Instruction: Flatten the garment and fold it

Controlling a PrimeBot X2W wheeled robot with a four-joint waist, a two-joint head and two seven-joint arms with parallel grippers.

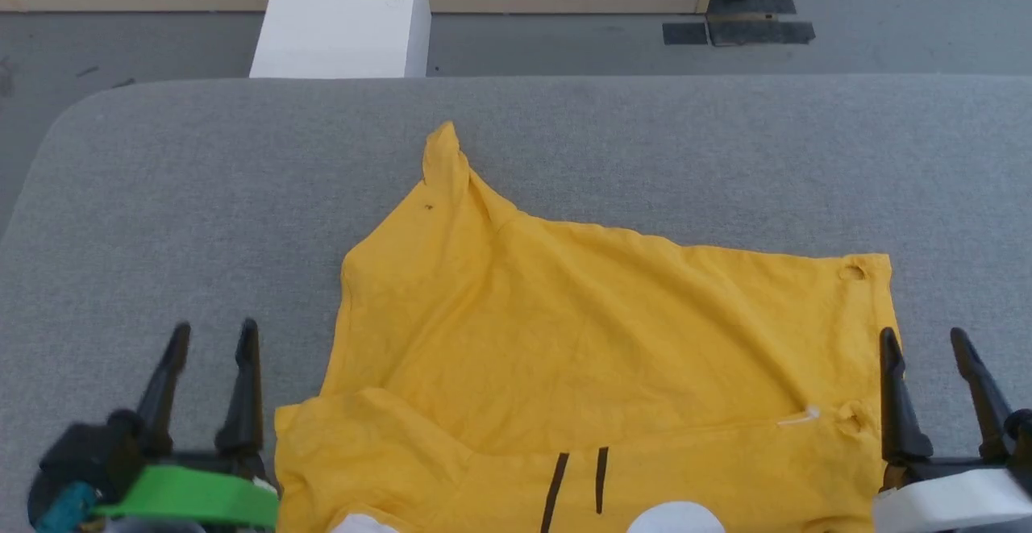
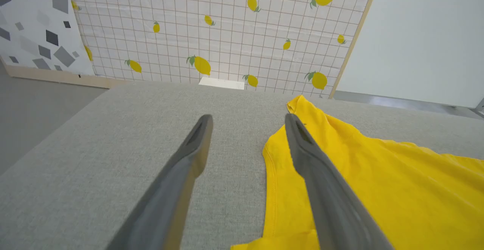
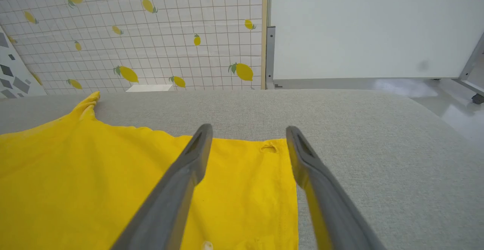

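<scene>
Garment [image 1: 580, 331], bright yellow tee, lies on the grey fabric-covered desk [image 1: 161, 194], centre-to-right and close to the near edge, w/ its bottom running out of the head view. It's wrinkled, not flat: one pointed corner sticks out toward the far left, and a near strip is doubled over the rest, showing two black whisker lines [image 1: 576, 480] and bits of white patches [image 1: 676, 517]. A small white tag [image 1: 802, 416] sits near the right hem, and there are two little puckers along that edge. L gripper [image 1: 214, 335] is at lower left, fingers spread apart w/ nothing between them, over bare grey cloth just beside the tee's left side. In the left wrist view the L gripper [image 2: 248, 119] has one finger crossing the garment [image 2: 378, 182] edge and the other over the desk. R gripper [image 1: 923, 339] is at lower right, fingers also wide apart and empty, straddling the tee's right hem. In the right wrist view the R gripper [image 3: 249, 130] has one finger above the garment [image 3: 75, 166] and the other along its border; can't tell if either touches cloth. Beyond the desk: grey floor [image 1: 121, 41], a white block [image 1: 343, 17], black mats [image 1: 738, 29], a lemon-print grid panel [image 2: 227, 27] and a plain white board [image 3: 359, 27]
</scene>
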